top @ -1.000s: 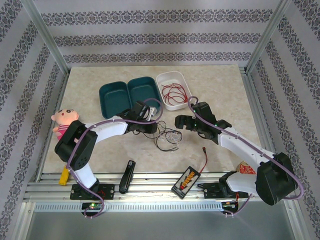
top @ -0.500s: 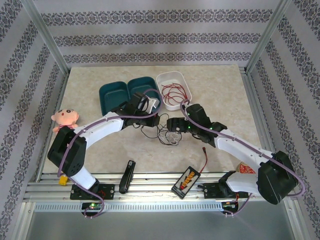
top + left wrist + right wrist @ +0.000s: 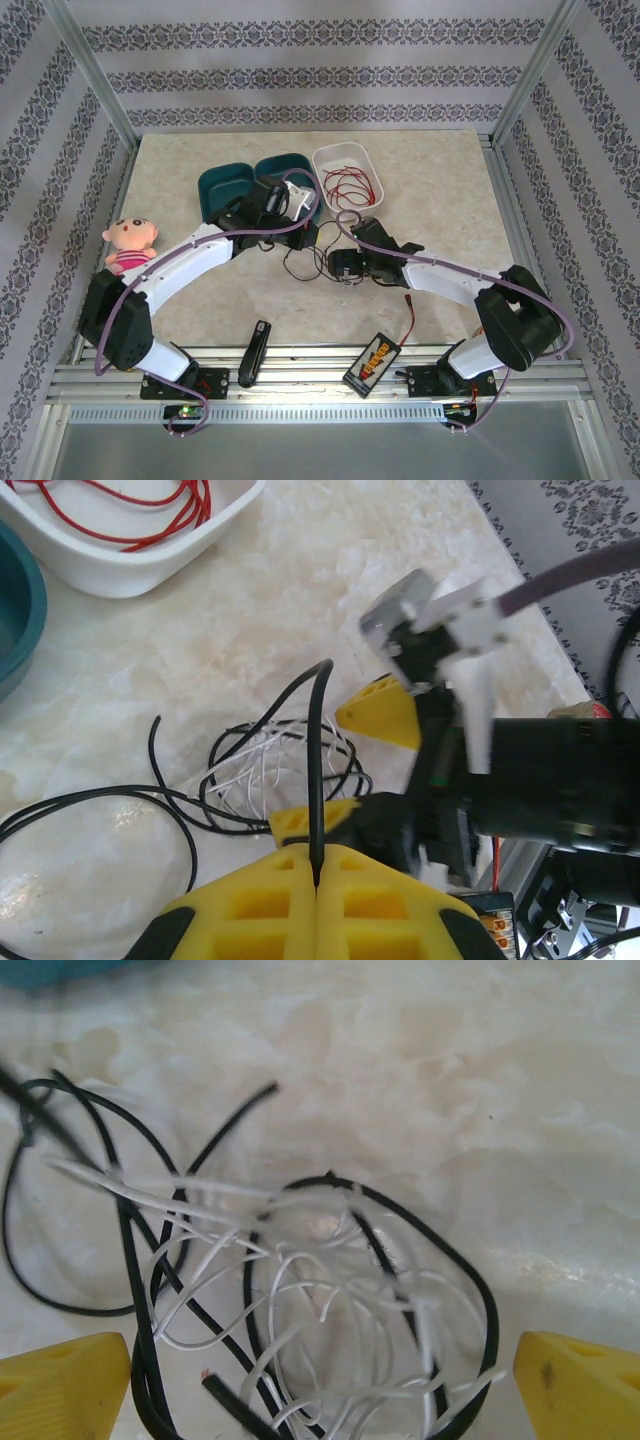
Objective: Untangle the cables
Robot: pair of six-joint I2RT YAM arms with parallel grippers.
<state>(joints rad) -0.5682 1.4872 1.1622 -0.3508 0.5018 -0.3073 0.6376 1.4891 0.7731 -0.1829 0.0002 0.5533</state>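
A black cable (image 3: 470,1280) and a white cable (image 3: 330,1290) lie tangled together mid-table (image 3: 322,262). My left gripper (image 3: 318,865) is shut on a strand of the black cable (image 3: 318,760), which rises straight out of the closed yellow jaws; it sits just left of the tangle (image 3: 303,237). My right gripper (image 3: 320,1380) is open, one yellow fingertip on each side of the coil, low over it (image 3: 338,265). The red cable (image 3: 345,185) lies alone in the white tray (image 3: 330,157).
Two teal boxes (image 3: 235,185) stand behind the left gripper, beside the white tray. A doll (image 3: 128,243) lies at the left edge. A black tool (image 3: 254,352) and a black-and-yellow box (image 3: 373,360) with a short red lead sit near the front edge.
The left gripper has risen with the black cable in its jaws. The right gripper has moved left and down onto the tangle.
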